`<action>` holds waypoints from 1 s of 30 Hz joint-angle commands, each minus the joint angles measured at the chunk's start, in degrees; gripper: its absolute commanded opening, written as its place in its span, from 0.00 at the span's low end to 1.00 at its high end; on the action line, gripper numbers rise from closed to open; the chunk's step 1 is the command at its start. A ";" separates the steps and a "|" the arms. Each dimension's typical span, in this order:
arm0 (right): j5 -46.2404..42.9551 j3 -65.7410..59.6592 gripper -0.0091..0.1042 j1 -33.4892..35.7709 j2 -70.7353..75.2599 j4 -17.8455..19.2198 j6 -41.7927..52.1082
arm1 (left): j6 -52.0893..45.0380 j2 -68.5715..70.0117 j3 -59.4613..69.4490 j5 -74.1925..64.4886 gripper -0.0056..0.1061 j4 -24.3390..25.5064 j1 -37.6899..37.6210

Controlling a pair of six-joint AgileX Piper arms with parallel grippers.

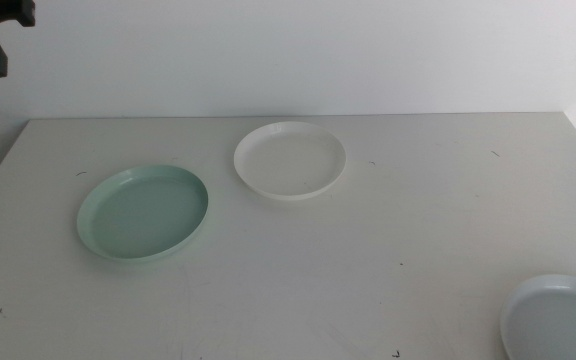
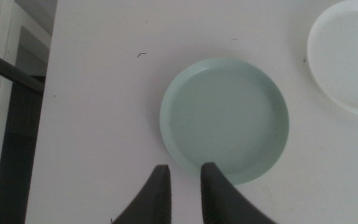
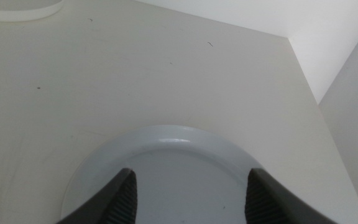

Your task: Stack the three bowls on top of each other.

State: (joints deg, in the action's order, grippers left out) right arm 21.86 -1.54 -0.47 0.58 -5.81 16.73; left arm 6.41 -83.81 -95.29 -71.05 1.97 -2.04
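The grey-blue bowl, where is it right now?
The grey-blue bowl sits at the table's near right corner in the middle view, far from the green bowl and white bowl, beneath the open right gripper.

**Three bowls sit apart on the table**

On the table [image 1: 388,230], one bowl [image 1: 143,212] sits on the left side. A second bowl [image 1: 290,159] is just to its right and farther back. They lie near each other but do not touch. The third bowl [image 1: 558,318] is far off at the front right corner, partly cut off by the picture's edge.
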 commanded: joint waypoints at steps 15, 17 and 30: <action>-3.51 0.27 0.48 -0.46 1.55 0.58 0.78 | -2.99 -4.38 -2.48 1.88 0.24 -7.15 5.12; -3.51 0.27 0.48 -0.46 1.55 0.58 0.78 | -5.61 -5.45 -2.76 1.70 0.24 -11.19 7.47; -3.51 0.27 0.48 -0.46 1.55 0.58 0.78 | -13.84 -16.30 -2.82 5.06 0.44 -13.01 10.72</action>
State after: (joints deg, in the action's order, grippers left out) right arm 21.86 -1.54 -0.47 0.58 -5.81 16.73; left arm -6.47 -101.34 -96.12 -68.41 -10.18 8.48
